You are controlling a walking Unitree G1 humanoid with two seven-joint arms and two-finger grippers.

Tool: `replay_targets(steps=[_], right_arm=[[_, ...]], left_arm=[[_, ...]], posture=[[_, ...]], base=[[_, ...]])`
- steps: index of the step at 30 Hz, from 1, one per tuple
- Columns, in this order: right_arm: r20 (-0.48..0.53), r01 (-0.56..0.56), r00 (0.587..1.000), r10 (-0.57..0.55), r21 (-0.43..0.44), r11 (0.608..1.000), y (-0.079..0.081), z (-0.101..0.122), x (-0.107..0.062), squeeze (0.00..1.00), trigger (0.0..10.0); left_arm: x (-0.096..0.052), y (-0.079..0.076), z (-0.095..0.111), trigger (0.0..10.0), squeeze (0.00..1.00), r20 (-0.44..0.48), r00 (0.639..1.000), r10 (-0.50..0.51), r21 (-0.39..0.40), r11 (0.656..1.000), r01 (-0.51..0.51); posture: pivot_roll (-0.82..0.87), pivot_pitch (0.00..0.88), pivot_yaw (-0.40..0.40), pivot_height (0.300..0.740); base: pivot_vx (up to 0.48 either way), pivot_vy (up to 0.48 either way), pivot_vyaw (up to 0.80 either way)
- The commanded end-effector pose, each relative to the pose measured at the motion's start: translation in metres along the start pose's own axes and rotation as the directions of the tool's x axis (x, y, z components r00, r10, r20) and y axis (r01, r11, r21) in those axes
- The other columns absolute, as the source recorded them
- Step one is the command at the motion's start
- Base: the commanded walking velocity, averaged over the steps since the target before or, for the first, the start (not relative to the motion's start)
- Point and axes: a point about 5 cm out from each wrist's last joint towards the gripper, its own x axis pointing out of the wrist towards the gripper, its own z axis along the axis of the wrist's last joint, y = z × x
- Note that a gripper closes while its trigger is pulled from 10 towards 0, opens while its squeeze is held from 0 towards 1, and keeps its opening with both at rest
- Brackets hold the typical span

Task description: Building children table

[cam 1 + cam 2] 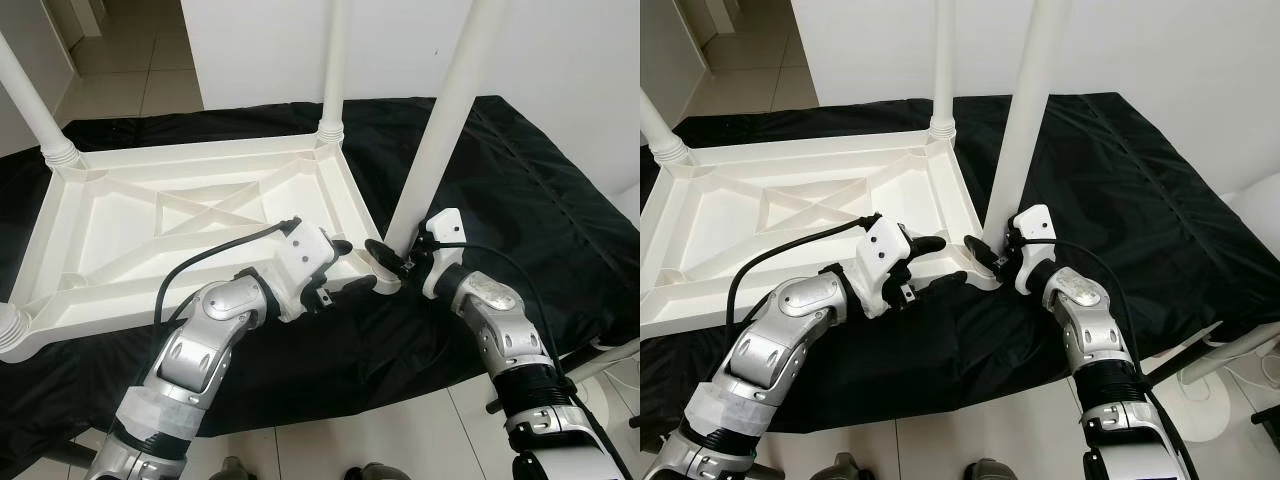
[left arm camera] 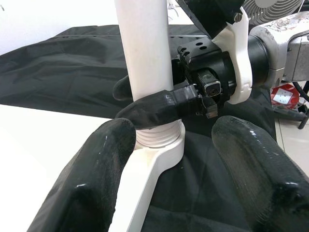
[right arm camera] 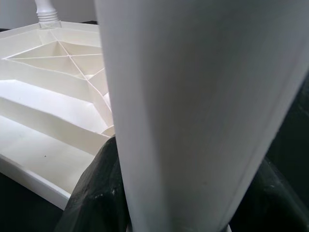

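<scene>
Table [image 1: 190, 215] is lying upside down on a black cloth [image 1: 520, 190], its ribbed underside facing up so that the legs can be fitted into the corner sockets from above. On the left, one leg [image 1: 30, 100] is standing in the far left socket, and part of another is showing at the near left corner [image 1: 12, 325]. Further right, a third leg [image 1: 335, 70] is rising from the far right corner. The left gripper [image 1: 348, 266] is hovering at the near right corner with its jaws apart, one on each side of the table's edge, probably to steady the frame while the last leg is worked in. That leg [image 1: 440, 120] is standing nearly upright in the near right socket [image 2: 161, 140], leaning slightly. The right gripper [image 1: 392, 258] is clamping its jaws on the leg just above the threaded collar, a low hold that looks suited to turning or pressing it home. Whether the leg is fully seated cannot be told.
</scene>
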Motion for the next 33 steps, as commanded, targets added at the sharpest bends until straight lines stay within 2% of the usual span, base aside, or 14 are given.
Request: replay_targets(steps=[1,2,7,14,15,18,19,20,23,27,33], right_arm=[[-0.017,0.021,1.0,-0.02,0.022,1.0,0.001,-0.005,-0.001,0.0,10.0],[-0.01,0.023,1.0,-0.023,0.021,1.0,0.001,-0.005,-0.001,0.0,10.0],[-0.026,0.17,0.985,-0.17,0.019,0.985,-0.002,-0.003,0.001,0.0,10.0],[-0.019,0.223,0.975,-0.223,0.014,0.975,0.002,-0.001,0.001,0.0,10.0],[-0.025,0.289,0.957,-0.289,0.035,0.957,0.006,-0.002,0.001,0.0,10.0],[-0.032,0.338,0.941,-0.337,0.049,0.94,0.008,-0.002,0.0,0.0,10.0],[-0.037,0.412,0.911,-0.41,0.061,0.909,0.013,-0.003,0.0,0.0,10.0],[-0.037,0.412,0.911,-0.41,0.061,0.909,0.013,-0.003,0.0,0.0,10.0],[-0.054,0.583,0.812,-0.581,0.1,0.806,0.033,-0.007,0.0,0.0,10.0],[-0.06,0.615,0.788,-0.613,0.119,0.779,0.045,-0.008,0.004,0.0,10.0],[-0.051,0.603,0.797,-0.602,0.114,0.79,0.054,-0.004,0.008,0.0,10.0]], left_arm=[[-0.001,0.002,0.0,10.0,0.0,-0.004,0.999,0.052,0.007,0.999,-0.052],[-0.001,0.002,0.0,10.0,0.0,-0.004,0.999,0.052,0.007,0.999,-0.052],[-0.001,0.0,-0.001,10.0,0.0,-0.008,0.999,0.043,0.001,0.999,-0.043],[-0.001,-0.001,-0.001,10.0,0.0,-0.008,0.999,0.038,-0.001,0.999,-0.038],[-0.001,-0.001,-0.001,10.0,0.0,-0.009,0.999,0.037,-0.001,0.999,-0.037],[-0.001,-0.001,-0.002,10.0,0.0,-0.01,0.999,0.036,-0.002,0.999,-0.036],[-0.002,0.0,-0.002,10.0,0.0,-0.01,0.999,0.036,-0.001,0.999,-0.036],[-0.002,0.0,-0.002,10.0,0.0,-0.01,0.999,0.036,-0.001,0.999,-0.036],[-0.001,0.0,-0.002,10.0,0.0,-0.011,0.999,0.035,0.001,0.999,-0.035],[-0.001,0.0,-0.002,10.0,0.0,-0.011,0.999,0.033,0.002,0.999,-0.033],[-0.001,0.001,-0.001,10.0,0.0,-0.01,1.0,0.029,0.003,1.0,-0.029]], posture=[[-0.05,0.032,-0.003,0.74],[-0.05,0.032,-0.003,0.74],[-0.06,0.04,0.004,0.74],[-0.06,0.043,0.002,0.74],[-0.06,0.043,0.003,0.74],[-0.06,0.043,0.002,0.74],[-0.06,0.042,0.001,0.74],[-0.06,0.042,0.001,0.74],[-0.06,0.038,0.003,0.74],[-0.06,0.033,0.006,0.74],[-0.06,0.033,0.007,0.74]], base=[[0.0,0.0,0.0],[0.0,0.0,0.0],[0.0,0.0,0.0],[0.0,0.0,0.0],[0.0,0.0,0.0],[0.0,0.0,0.0],[0.0,0.0,0.0],[0.0,0.0,0.0],[0.0,0.0,0.0],[0.0,0.0,0.0],[0.0,0.0,0.0]])
